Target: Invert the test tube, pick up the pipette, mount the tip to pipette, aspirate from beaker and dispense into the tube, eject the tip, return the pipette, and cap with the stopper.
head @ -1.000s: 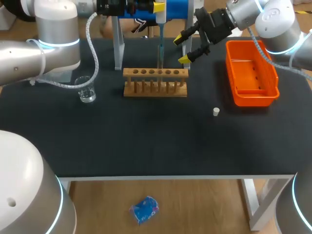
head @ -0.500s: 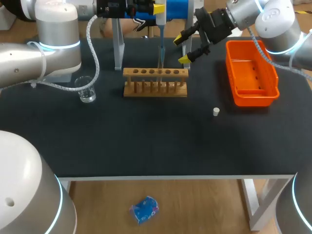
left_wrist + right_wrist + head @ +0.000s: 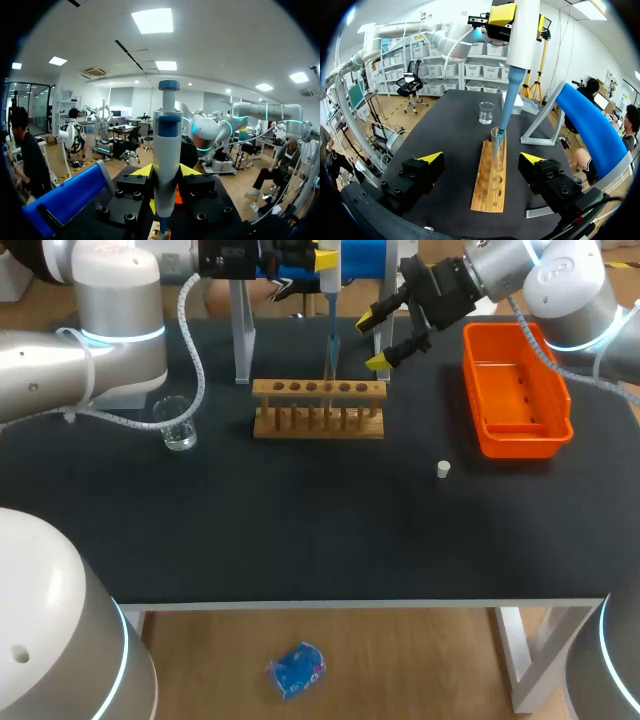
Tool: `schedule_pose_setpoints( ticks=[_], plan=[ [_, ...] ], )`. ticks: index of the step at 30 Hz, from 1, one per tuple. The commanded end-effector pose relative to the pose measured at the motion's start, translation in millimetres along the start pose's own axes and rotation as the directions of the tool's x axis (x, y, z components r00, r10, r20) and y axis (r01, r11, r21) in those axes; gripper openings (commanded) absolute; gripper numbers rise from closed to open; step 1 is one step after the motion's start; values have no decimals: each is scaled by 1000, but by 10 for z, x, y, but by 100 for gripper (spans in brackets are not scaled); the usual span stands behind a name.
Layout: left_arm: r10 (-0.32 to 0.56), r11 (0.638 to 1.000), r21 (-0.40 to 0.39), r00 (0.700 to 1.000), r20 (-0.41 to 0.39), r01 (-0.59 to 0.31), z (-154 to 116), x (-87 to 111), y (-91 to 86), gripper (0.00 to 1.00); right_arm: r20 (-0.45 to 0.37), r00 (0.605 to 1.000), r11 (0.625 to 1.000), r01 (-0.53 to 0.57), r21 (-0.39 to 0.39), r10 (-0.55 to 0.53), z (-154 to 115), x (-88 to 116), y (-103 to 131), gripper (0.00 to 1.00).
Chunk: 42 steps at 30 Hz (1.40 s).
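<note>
Overhead, left end effector (image 3: 165, 172) tight on pipette (image 3: 167, 145) above rack (image 3: 318, 408) on black tabletop (image 3: 300, 530); right end effector (image 3: 482, 158) agape.

Table (image 3: 300, 530): black top, matt, faintly cloth-like.
Rack (image 3: 318, 408): pale wood with visible grain, smooth, no shine.
Test tube (image 3: 497, 145): clear and glassy, with bright edges.
Beaker (image 3: 178, 423): clear, glass-like, with sharp glints.
Pipette (image 3: 167, 160): smooth pale grey plastic with a satin finish and a blue plunger cap.
Pipette tip (image 3: 506, 107): translucent blue plastic.
Bin (image 3: 515, 390): orange moulded plastic, glossy.
Stopper (image 3: 443, 470): white; too small to tell the material.
Left arm (image 3: 110, 330), right arm (image 3: 570, 290): smooth silver-grey shells with a soft sheen.
Left gripper (image 3: 165, 172), right gripper (image 3: 377, 337): matt black finger blocks with screw heads and flat yellow tips.
Stand (image 3: 590, 130): smooth blue bar on pale metal-looking legs.
</note>
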<state>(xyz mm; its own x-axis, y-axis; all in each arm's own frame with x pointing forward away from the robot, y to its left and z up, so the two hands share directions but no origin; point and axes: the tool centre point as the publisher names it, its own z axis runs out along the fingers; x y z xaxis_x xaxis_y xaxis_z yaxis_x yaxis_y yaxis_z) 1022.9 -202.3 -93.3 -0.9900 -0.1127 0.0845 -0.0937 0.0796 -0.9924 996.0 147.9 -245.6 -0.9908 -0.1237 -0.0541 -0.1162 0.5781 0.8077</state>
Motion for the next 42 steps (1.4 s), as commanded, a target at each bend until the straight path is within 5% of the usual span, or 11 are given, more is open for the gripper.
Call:
schedule_pose_setpoints(
  ticks=[1,42],
  plan=[
    [5,1000,-8,1000,1,-5,-19,-18,-43,0,-2,1000,1000,1,2,-1,-7,-3,-1,100],
    [14,1000,-13,1000,5,-14,-24,-158,8,0,-2,1000,1000,1,2,-1,-7,-3,-1,100]
  ],
)
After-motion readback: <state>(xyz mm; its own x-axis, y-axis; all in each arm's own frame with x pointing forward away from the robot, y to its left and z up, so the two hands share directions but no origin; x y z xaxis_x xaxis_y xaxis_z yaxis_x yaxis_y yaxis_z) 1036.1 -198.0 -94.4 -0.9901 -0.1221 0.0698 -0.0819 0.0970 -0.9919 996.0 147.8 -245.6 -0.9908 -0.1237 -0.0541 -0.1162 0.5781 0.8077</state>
